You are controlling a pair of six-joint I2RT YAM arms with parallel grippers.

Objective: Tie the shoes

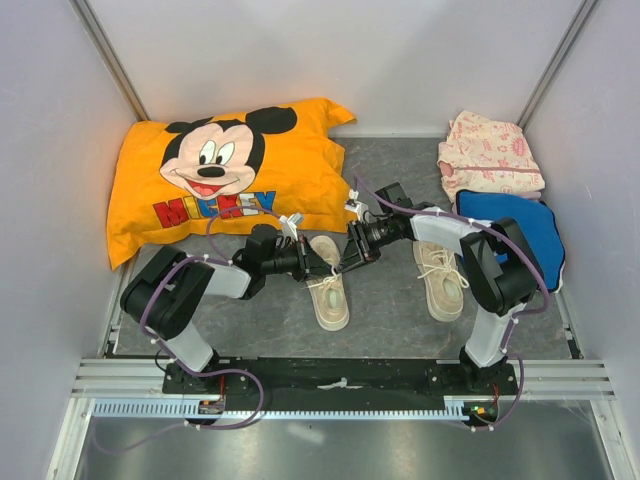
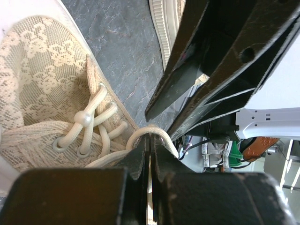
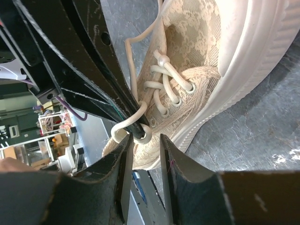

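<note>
Two cream-beige lace-patterned shoes lie on the grey worktop, well apart from each other. The left shoe sits between the two arms, near the middle. The right shoe lies in front of the right arm's base, and no pincer touches it. Both arms reach inward and meet over the laced end of the left shoe. The left pincer has its fingers pressed together on a loop of white lace. In the left wrist view the cord arches out of the thin slit between the fingertips, just beside the shoe's eyelets and a small knot. The right pincer is spread by a narrow gap. In the right wrist view nothing sits between its fingers, and the held loop hangs just above their tips, beside the shoe's pale ribbed sole. The tips of the two pincers are close together, but the pictures do not show whether they touch. At the far left of the worktop lies an orange cartoon-mouse pillow. At the far right, a folded pink cloth rests beside a blue item.
</note>
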